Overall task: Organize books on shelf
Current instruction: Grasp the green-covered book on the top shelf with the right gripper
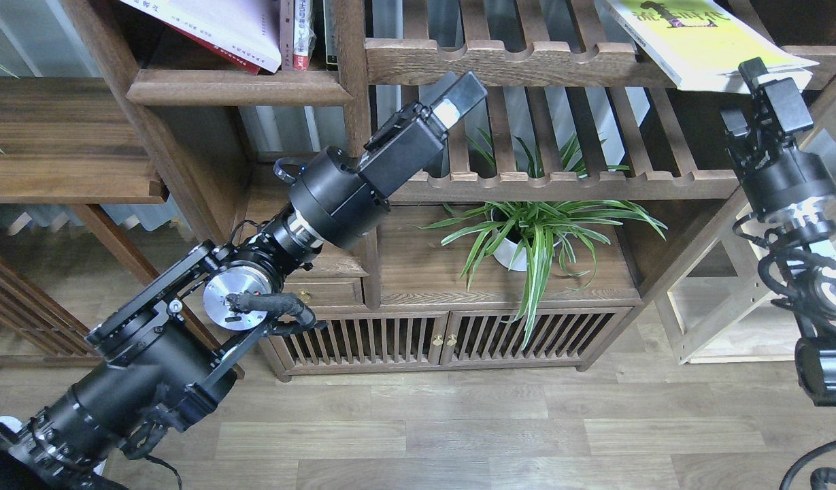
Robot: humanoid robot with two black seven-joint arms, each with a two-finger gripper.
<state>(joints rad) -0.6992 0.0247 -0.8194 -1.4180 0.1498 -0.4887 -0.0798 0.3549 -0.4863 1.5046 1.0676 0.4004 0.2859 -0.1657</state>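
Observation:
The yellow-green book (696,34) lies flat on the top slatted rack of the dark-brown shelf (353,136), and its near corner overhangs the rail. My right gripper (761,95) is open and empty, with its upper fingertip right at that overhanging edge. The plain white book (220,20) leans over the dark red book (224,56) on the upper left board. My left gripper (462,95) is in front of the slatted racks, right of the post and holding nothing. It is seen as a dark block, so its fingers cannot be told apart.
Narrow upright volumes (301,34) stand beside the leaning books. A potted spider plant (526,238) sits on the lower board under the racks. A small drawer (302,294) and slatted doors (445,337) are below. A dark table top (57,136) is at the left, and a pale frame rack (730,327) at the right.

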